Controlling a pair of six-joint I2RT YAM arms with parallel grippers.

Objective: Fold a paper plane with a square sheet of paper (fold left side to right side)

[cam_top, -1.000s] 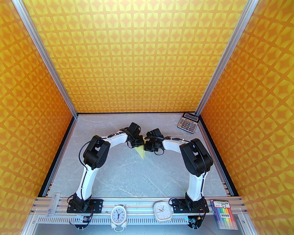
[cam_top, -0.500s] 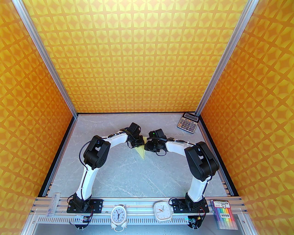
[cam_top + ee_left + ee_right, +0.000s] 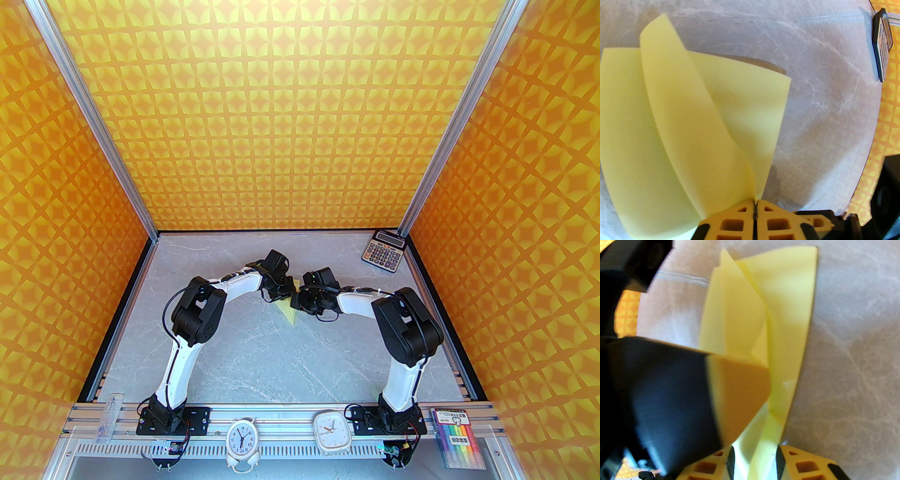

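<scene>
The left gripper (image 3: 755, 203) is pinched tight on the paper plane (image 3: 677, 131), a thin, unmarked, pale yellow sheet folded into layers. Its ribbed orange fingers meet on the paper's narrow end with no gap. In the left wrist view three flaps fan away from that pinch. There is a broad one on the left, a curled strip standing up in the middle, and a flatter panel on the right that casts a shadow on the tabletop.

The right gripper (image 3: 754, 452) stands narrowly parted. Its two orange fingers sit either side of a strip of the same paper that runs through the gap, and no pinch shows. Just beyond it, one orange-and-black finger (image 3: 740, 390) of the left gripper sits over the folded layers and covers part of them.

From above, the plane lies at mid-table between the two wrists, with its point toward the arm bases. Its far part is hidden under the grippers, which nearly touch each other there.

A grey pocket calculator with dark keys (image 3: 383, 253) lies in the far right corner, well apart from the paper. On the near aluminium rail stand a round white alarm clock (image 3: 241, 438) and a square white clock (image 3: 332, 430). A pack of coloured markers (image 3: 458, 438) lies at the rail's right end.

The grey marble-patterned table (image 3: 262, 361) stretches open between the plane's point and the bases, and on both outer sides of the arms. Orange patterned walls (image 3: 300, 117) close it in on the left, right and far sides.
</scene>
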